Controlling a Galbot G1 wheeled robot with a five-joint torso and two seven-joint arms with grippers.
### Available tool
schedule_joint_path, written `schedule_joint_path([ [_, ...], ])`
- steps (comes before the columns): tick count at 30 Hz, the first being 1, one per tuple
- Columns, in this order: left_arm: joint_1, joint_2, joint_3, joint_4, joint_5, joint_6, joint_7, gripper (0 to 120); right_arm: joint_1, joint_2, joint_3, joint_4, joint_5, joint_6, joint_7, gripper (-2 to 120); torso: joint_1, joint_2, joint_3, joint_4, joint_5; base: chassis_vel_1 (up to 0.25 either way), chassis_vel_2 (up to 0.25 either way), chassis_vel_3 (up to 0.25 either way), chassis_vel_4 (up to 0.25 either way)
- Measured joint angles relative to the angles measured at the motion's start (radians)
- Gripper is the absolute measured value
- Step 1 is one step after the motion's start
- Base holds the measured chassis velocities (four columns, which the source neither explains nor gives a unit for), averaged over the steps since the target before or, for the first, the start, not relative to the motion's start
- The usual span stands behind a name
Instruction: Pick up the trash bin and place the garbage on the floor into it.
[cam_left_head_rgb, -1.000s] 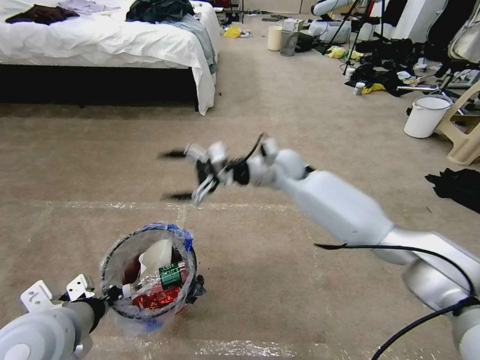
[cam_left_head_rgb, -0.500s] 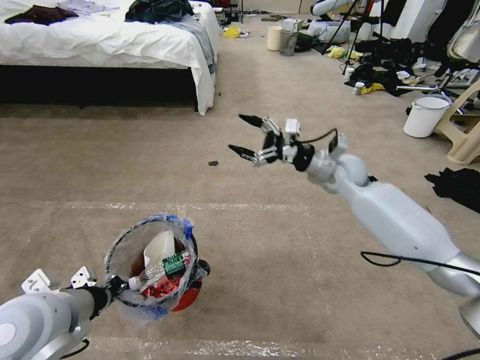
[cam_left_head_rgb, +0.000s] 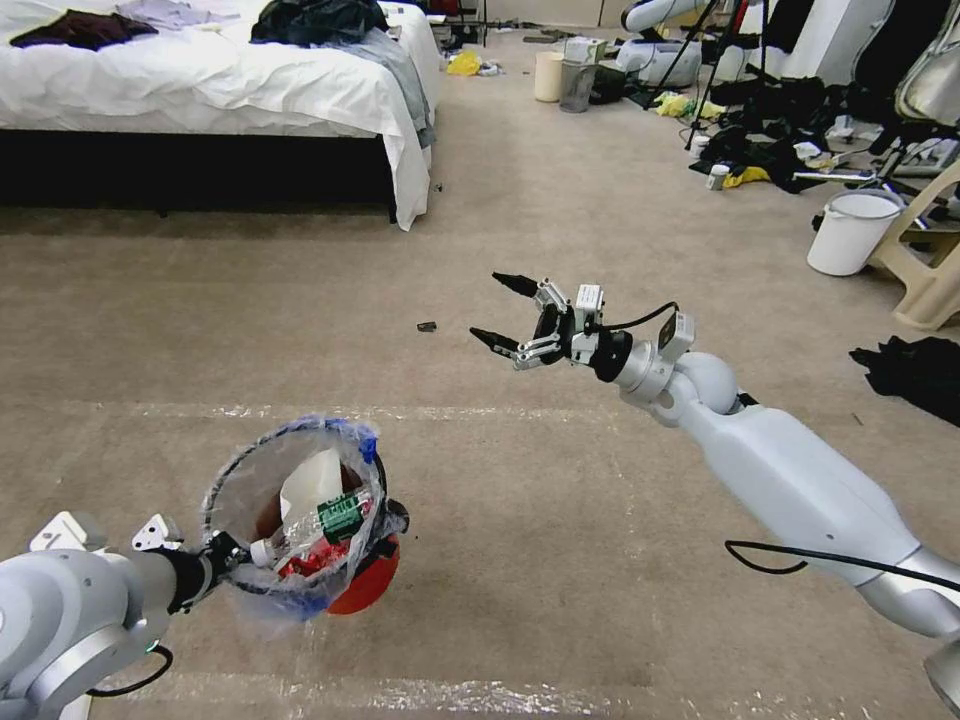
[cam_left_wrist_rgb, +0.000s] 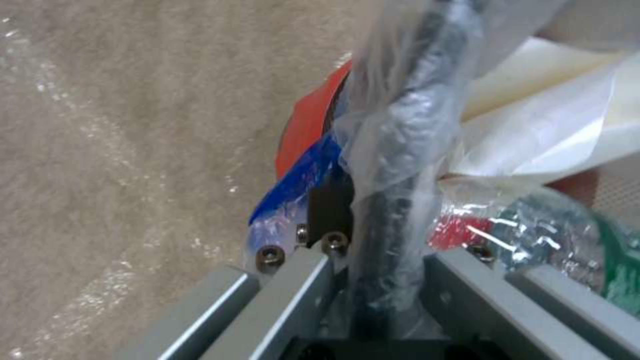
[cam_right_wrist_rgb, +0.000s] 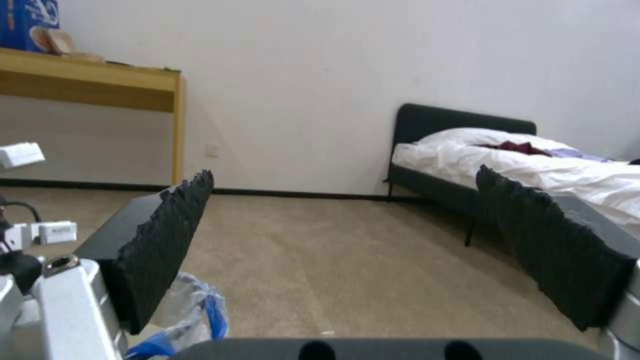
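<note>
I have the small round red trash bin (cam_left_head_rgb: 365, 585), lined with a crinkly clear plastic bag edged in blue, hanging from my left gripper (cam_left_head_rgb: 222, 560) low on the left, tilted so its mouth faces toward me and its red base sits close over the taupe short-pile carpet floor (cam_left_head_rgb: 560, 560). In the left wrist view the left gripper's (cam_left_wrist_rgb: 383, 260) jaws are clamped tight on the bin's dark bag-wrapped rim (cam_left_wrist_rgb: 407, 125). Inside the bin I see garbage: a folded white paper (cam_left_head_rgb: 312, 485), a clear bottle with a green label (cam_left_head_rgb: 325, 522) and a crushed red piece (cam_left_head_rgb: 305, 562) beneath it. My right gripper (cam_left_head_rgb: 505, 312) is stretched out ahead in mid-air, well apart from the bin, jaws spread wide and holding nothing; the right wrist view shows its black ridged pads (cam_right_wrist_rgb: 167, 240) far apart. A tiny dark scrap (cam_left_head_rgb: 427, 326) lies on the carpet just beyond a pale shiny tape line (cam_left_head_rgb: 480, 412).
</note>
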Motion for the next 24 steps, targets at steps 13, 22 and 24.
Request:
schedule_joint_path([
  [13, -0.032, 0.001, 0.042, 0.092, 0.015, 0.004, -0.019, 0, -0.054, 0.003, -0.003, -0.013, -0.028, 0.012, -0.006, 100, 0.000, 0.000, 0.000, -0.0001, 0.0001, 0.000, 0.000, 0.000, 0.000],
  [22, -0.047, 0.008, 0.063, 0.135, 0.027, 0.010, -0.019, 0, -0.074, 0.011, -0.006, -0.018, -0.042, 0.018, -0.008, 100, 0.000, 0.000, 0.000, 0.0000, 0.0001, 0.000, 0.000, 0.000, 0.000],
  [24, -0.051, 0.010, 0.066, 0.139, 0.027, 0.011, -0.019, 0, -0.077, 0.011, -0.007, -0.018, -0.045, 0.019, -0.008, 100, 0.000, 0.000, 0.000, -0.0001, 0.0002, 0.000, 0.000, 0.000, 0.000],
])
